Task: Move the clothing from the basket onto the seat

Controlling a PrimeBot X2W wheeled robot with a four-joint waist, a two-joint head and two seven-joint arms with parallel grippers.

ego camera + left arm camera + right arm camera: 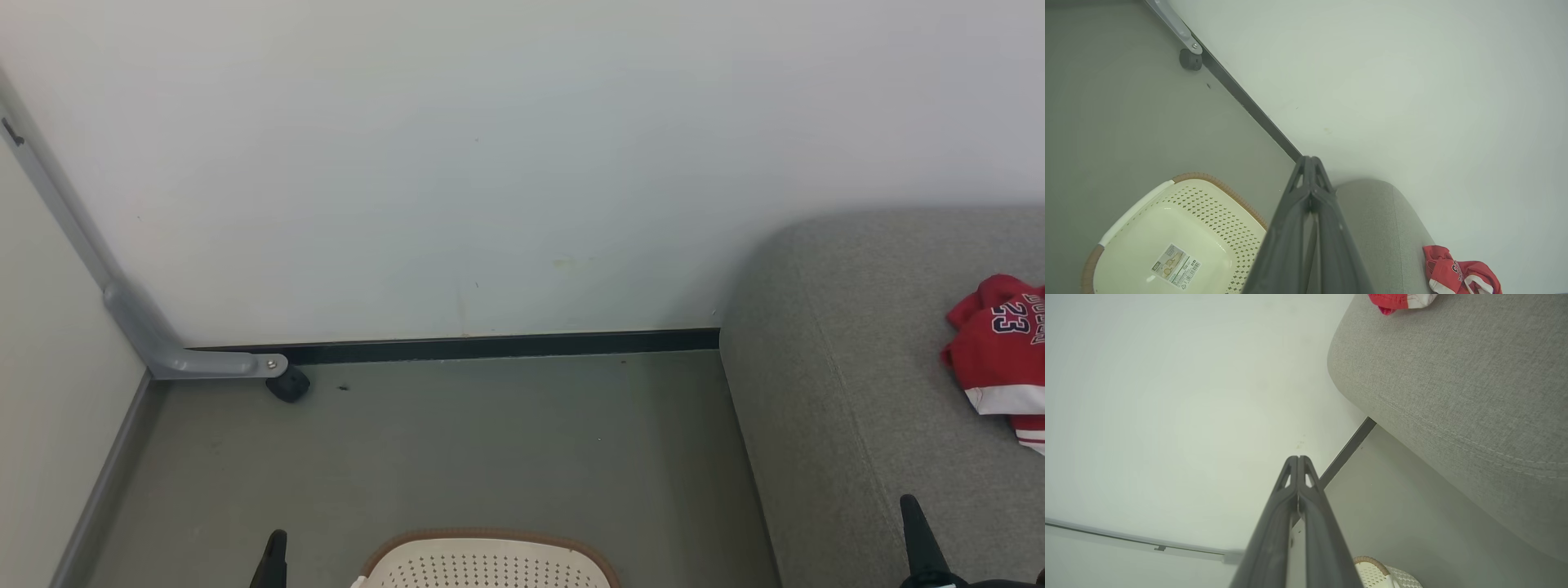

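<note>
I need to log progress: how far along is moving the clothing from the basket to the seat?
Done: red clothing lies on the seat, and the basket looks bare inside, down to its sticker. In hand: nothing; left hand and right hand are both shut and empty. Left: apparently nothing, though part of the basket is hidden.

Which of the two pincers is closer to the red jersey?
The right pincer: in the head view it rises over the grey seat where the red jersey lies; the left pincer stands over the floor beside the basket.
</note>
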